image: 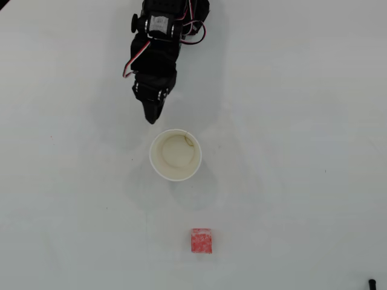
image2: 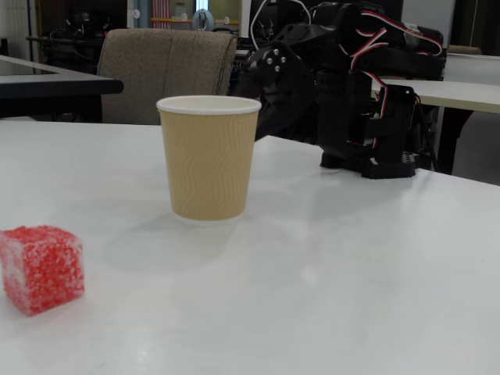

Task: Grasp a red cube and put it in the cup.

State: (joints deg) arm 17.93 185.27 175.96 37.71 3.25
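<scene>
Overhead, the gripper (image: 150, 119) hovers at 11 o'clock of the cup (image: 175, 155), its jaws pinched together on nothing. Well apart, the red cube (image: 201, 240) sits on the white table (image: 302, 151) at the cup's 5 o'clock.

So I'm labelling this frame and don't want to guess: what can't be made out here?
- Gripper tip: in the fixed view the cup hides it; in the overhead view the fingers merge into one dark point, so open or shut is unclear.
- Arm base: cut off by the overhead view's top edge.
- Small dark object: cut by the overhead view's bottom edge, too small to identify.
- Red cube: its left side is cut by the fixed view's edge.
</scene>
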